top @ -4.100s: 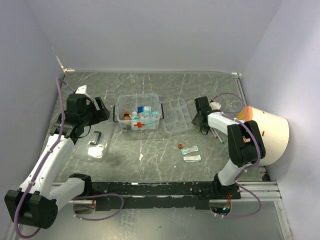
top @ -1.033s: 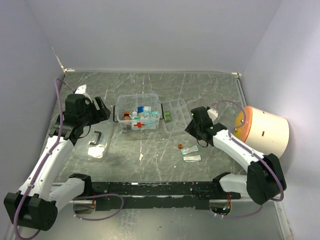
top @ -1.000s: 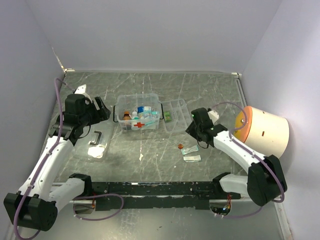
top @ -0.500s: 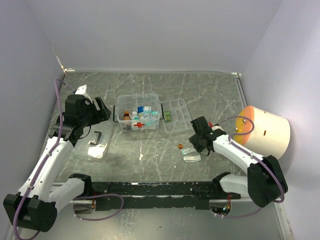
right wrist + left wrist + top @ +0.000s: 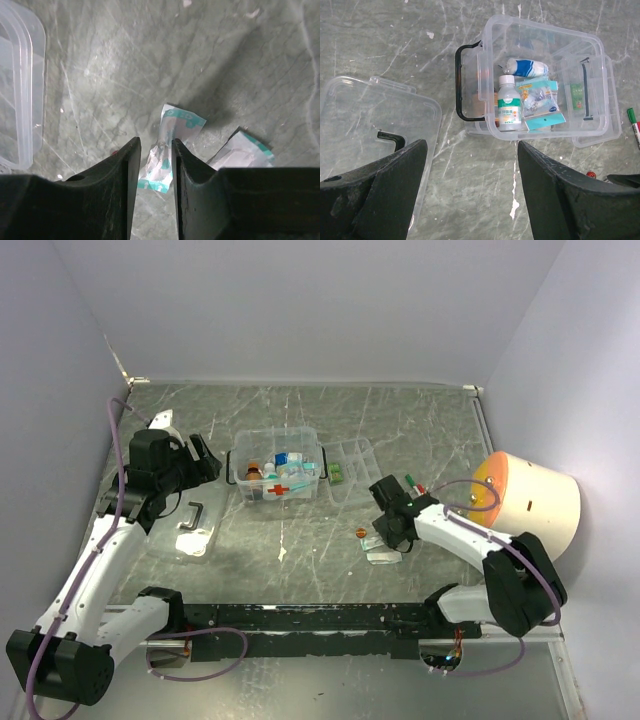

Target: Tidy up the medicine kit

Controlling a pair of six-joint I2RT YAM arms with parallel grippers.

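Now the right gripper [image 5: 155, 165] is low, narrowly parted around a teal packet [image 5: 167, 150]; left gripper [image 5: 470, 195] hangs open beside the medicine kit [image 5: 540, 85].

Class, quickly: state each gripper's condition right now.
Left gripper: open, holding nothing.
Right gripper: nearly closed around a small white-and-teal sachet; a firm grip cannot be told.

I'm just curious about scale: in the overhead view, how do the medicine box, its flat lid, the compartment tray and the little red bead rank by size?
1. Medicine kit and flat lid: they look about alike, so I won't rank them.
2. Compartment tray, in plain view to the right of the box.
3. Red bead, by far the smallest.
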